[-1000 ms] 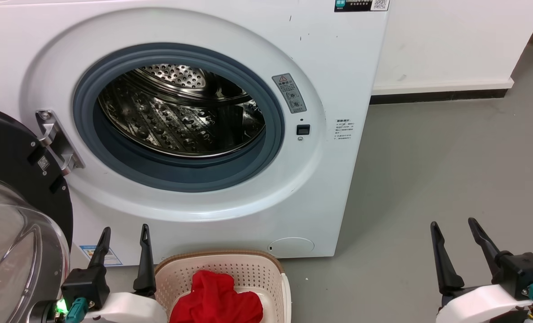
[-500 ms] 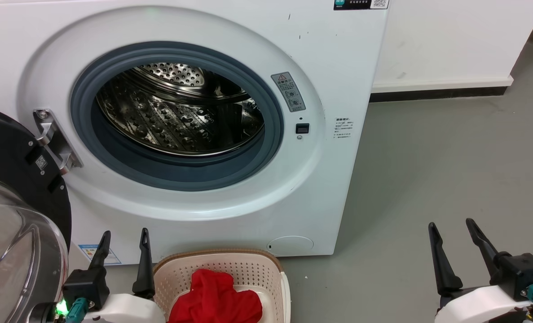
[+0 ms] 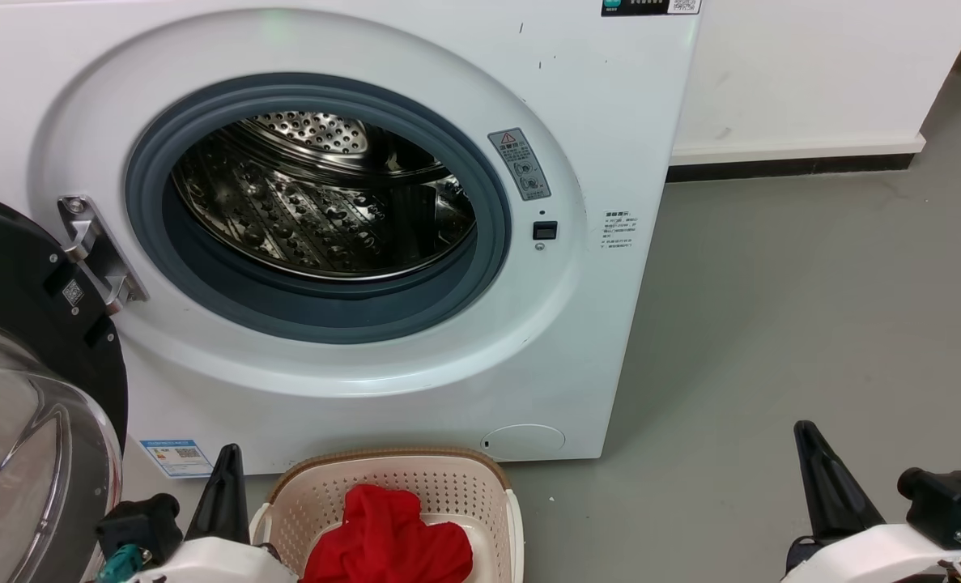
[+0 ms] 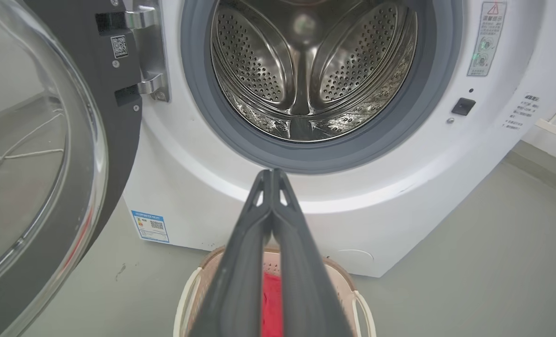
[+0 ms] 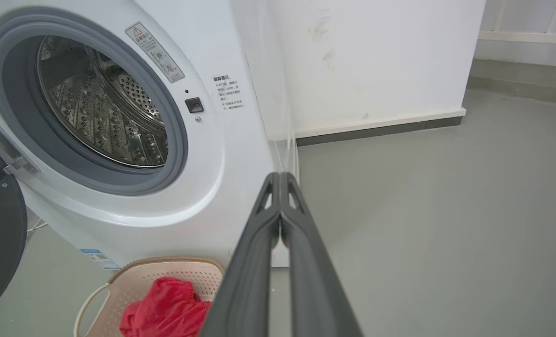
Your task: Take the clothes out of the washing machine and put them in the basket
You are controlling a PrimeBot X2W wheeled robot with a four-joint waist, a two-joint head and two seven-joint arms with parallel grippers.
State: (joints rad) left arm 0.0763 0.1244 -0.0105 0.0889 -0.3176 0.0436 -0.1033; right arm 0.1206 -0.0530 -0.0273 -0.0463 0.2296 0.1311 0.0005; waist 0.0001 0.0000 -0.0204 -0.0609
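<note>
Red garment (image 3: 387, 538) is lying in the cream basket (image 3: 448, 486); washing machine (image 3: 610, 121) drum (image 3: 326, 219) is showing bare steel. Left tool (image 4: 272, 174) and right tool (image 5: 280, 175) are sitting pinched together, empty. Unloading is looking done; next: just backing both tools clear.

**Steel, glass, plastic and cloth**
The washing machine (image 3: 626, 121) has smooth glossy white panels, a shiny perforated steel drum (image 3: 318, 219) and a matt grey seal (image 3: 318, 320); its door (image 3: 19, 461) is clear glass in a matt black frame, on a bright metal hinge (image 3: 95, 247). The basket (image 3: 456, 490) is cream perforated plastic, the clothes (image 3: 387, 534) soft red cloth, the floor (image 3: 771, 324) matt grey.
</note>
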